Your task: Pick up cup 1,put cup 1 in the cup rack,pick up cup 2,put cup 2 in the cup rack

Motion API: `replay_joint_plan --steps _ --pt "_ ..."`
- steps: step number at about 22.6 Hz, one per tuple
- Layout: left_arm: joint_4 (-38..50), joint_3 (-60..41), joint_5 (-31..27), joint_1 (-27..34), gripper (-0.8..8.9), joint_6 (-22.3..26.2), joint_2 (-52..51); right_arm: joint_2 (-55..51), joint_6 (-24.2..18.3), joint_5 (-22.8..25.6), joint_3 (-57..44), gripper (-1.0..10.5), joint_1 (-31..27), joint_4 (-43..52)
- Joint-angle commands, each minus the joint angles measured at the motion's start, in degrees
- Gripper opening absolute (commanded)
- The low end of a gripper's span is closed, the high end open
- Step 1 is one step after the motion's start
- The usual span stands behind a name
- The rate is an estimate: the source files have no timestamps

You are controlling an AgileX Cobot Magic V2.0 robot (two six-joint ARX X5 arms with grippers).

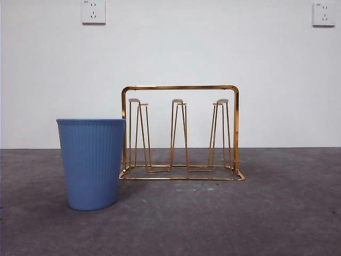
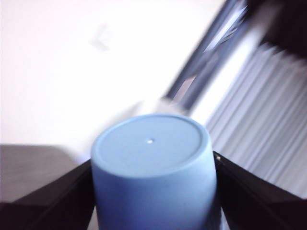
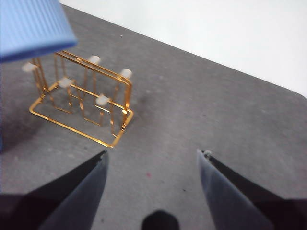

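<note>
My left gripper point(image 2: 153, 160) is shut on a blue cup point(image 2: 151, 167), whose flat bottom faces the wrist camera; that picture is blurred by motion. This cup and both arms are out of the front view. A blue ribbed cup edge point(image 3: 29, 24) hangs close in the right wrist view, over the cup rack's point(image 3: 81, 96) side. A second blue ribbed cup point(image 1: 91, 162) stands upright on the table, just left of the gold cup rack point(image 1: 180, 133) and nearer the camera. All the rack's white-tipped prongs are bare. My right gripper point(image 3: 153, 153) is open and holds nothing, above the table beside the rack.
The grey table point(image 1: 256, 213) runs back to a white wall with two sockets point(image 1: 93, 12). Bare table shows to the right of the rack.
</note>
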Motion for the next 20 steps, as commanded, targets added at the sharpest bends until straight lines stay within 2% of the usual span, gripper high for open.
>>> replay_joint_plan --steps 1,6,12,16,20 --pt "-2.47 0.24 -9.94 -2.64 -0.06 14.6 -0.2 -2.1 0.37 0.92 -0.28 3.2 -0.04 -0.85" --pt "-3.13 0.61 -24.79 -6.88 -0.06 22.43 1.22 -5.14 1.75 0.9 -0.28 3.2 -0.02 -2.25" --pt "-3.32 6.05 -32.54 -10.29 -0.06 26.56 7.82 -6.47 2.23 0.9 -0.28 3.2 -0.02 -4.09" --pt "-5.99 12.22 -43.1 -12.57 -0.06 30.8 13.51 -6.6 2.21 0.87 -0.28 3.2 -0.02 -6.08" --pt "-7.21 16.26 -50.14 -13.27 -0.06 31.04 17.4 -6.6 1.99 0.87 -0.28 3.2 -0.02 -6.97"
